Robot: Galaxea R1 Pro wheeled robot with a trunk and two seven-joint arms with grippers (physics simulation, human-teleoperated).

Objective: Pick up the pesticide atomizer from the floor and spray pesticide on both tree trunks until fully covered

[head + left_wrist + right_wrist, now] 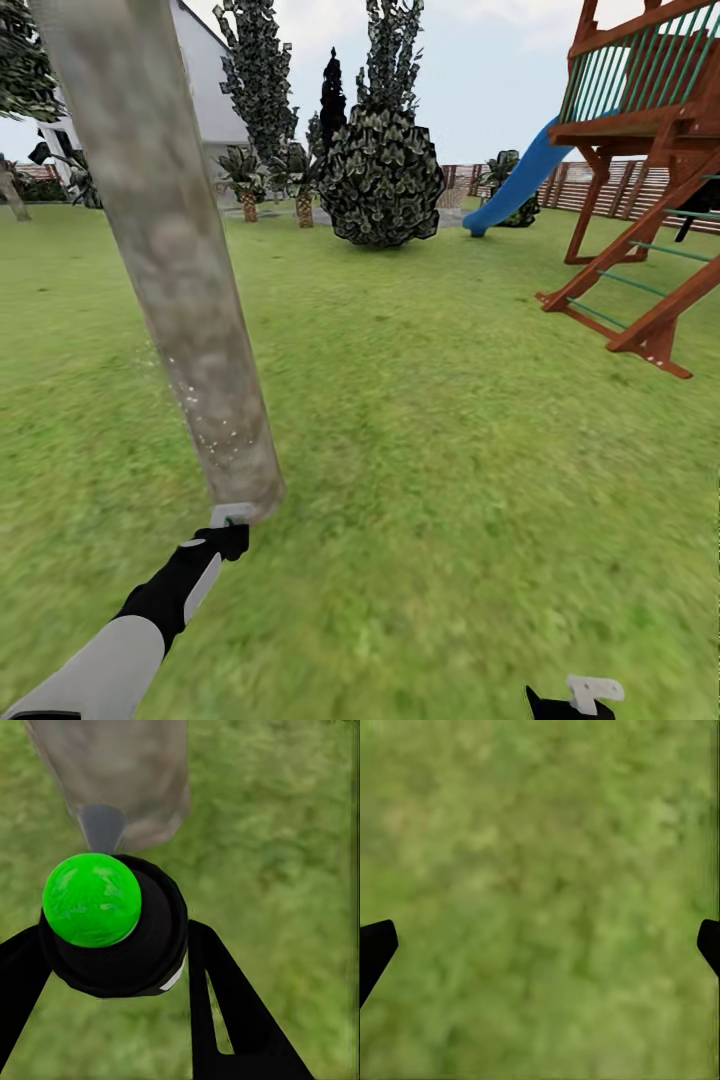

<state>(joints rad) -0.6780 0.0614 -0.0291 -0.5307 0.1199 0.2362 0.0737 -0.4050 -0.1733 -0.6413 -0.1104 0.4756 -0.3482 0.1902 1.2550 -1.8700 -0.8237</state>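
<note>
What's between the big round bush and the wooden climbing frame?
Bare lawn up front, and behind it a blue slide, between the round bush and climbing frame, in the head view.

A home garden is spreading around a wooden play tower (pixel 650 150): lawn (pixel 450 450) lying beneath it, a blue slide (pixel 515 185) running off it, a slat fence (pixel 610 185) standing behind, a white house (pixel 205 80) showing far beyond.

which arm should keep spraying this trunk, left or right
Left. Its gripper holds the atomizer aimed at the trunk; the right gripper is open over grass.
</note>
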